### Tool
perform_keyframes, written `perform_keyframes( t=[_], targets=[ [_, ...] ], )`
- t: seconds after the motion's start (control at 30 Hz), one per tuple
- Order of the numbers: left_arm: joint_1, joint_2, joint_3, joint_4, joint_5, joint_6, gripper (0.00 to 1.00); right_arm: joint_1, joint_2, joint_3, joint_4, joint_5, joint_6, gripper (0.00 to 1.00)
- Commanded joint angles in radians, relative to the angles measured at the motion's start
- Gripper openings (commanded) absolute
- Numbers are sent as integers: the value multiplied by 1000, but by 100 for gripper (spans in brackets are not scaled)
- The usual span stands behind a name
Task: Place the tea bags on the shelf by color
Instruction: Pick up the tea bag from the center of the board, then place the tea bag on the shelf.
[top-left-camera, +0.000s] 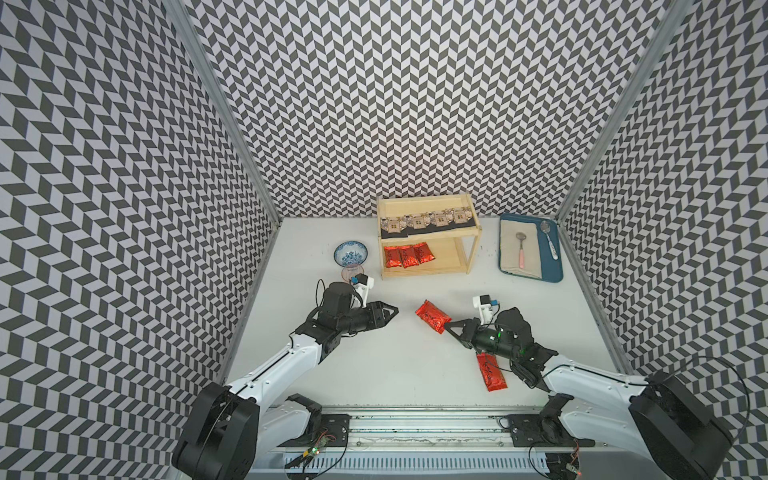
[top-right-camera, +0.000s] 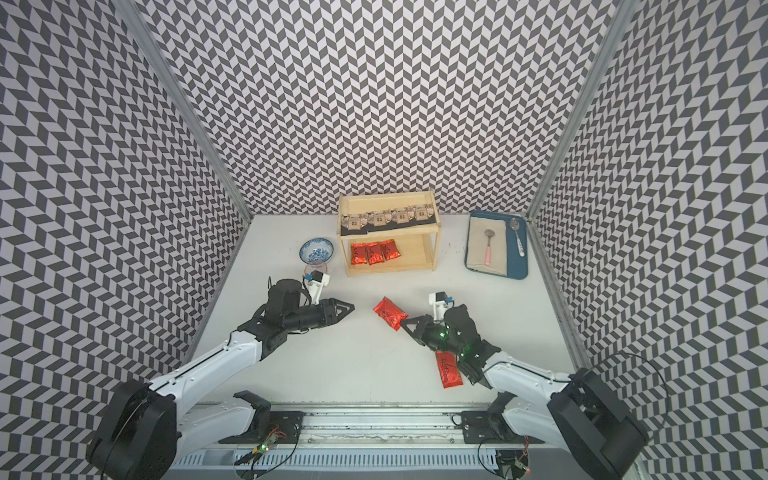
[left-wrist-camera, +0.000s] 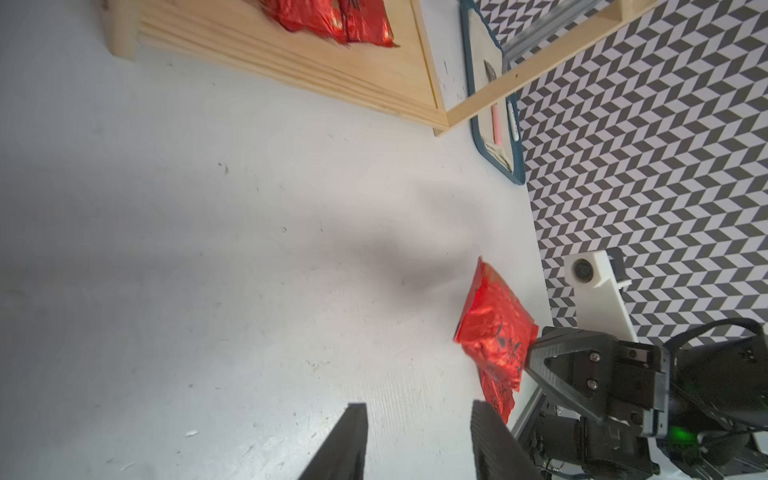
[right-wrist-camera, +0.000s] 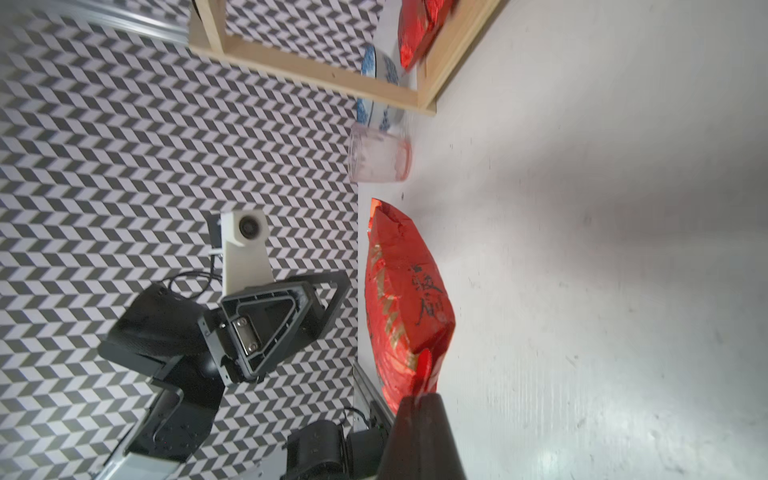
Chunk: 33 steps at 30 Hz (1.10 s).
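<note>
1. While the right arm's fingers (top-left-camera: 453, 327) are pressed together on the crimped end of a shiny red foil pillow pouch with dark script (top-left-camera: 433, 316), the left arm's fingers (left-wrist-camera: 345, 440) stand apart with only bare desk between them.
2. That pouch is out over the white desk (top-left-camera: 374, 365), between the two arms and well in front of the shelf. In the right wrist view it (right-wrist-camera: 405, 299) stretches away from the dark fingers (right-wrist-camera: 419, 428) that pinch it. I cannot tell whether its far end rests on the desk or hangs just above it.
3. A second red foil pouch (top-left-camera: 491, 372) lies flat on the desk nearer the front edge, with one end tucked under the right arm.
4. The small two-tier rack of pale wood (top-left-camera: 432, 237) stands at the back by the patterned wall. Four flat black squares with a beige house-like print (top-left-camera: 426, 220) line its top board in a row. Three more red foil pouches (top-left-camera: 409, 255) lie side by side on the lower board, toward the left arm's side.
5. Beside the rack on that same side sit a blue-and-white patterned bowl (top-left-camera: 351, 252) and, just in front of it, a clear pinkish cup (right-wrist-camera: 380, 156).
6. On the right arm's side, a dark blue tray (top-left-camera: 555, 270) carries a beige cloth (top-left-camera: 511, 257), a pink-handled spoon (top-left-camera: 521, 249) and a white-handled spoon (top-left-camera: 549, 241).
</note>
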Motion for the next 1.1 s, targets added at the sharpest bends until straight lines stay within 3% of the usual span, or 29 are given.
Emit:
perform_keyframes(
  t=[0.0, 0.03, 0.27, 0.73, 1.07],
  targets=[
    [15, 10, 52, -111, -9, 58, 46, -39, 6, 25, 96, 66, 37, 0],
    [17, 19, 65, -123, -5, 67, 46, -51, 18, 38, 113, 139, 85, 0],
    [41, 52, 122, -177, 4, 133, 46, -111, 179, 218, 121, 279, 102, 0],
    [87, 96, 144, -187, 64, 161, 49, -202, 582, 477, 240, 299, 93, 0],
    [95, 106, 140, -177, 85, 156, 52, -202, 711, 538, 280, 361, 112, 0]
  ],
)
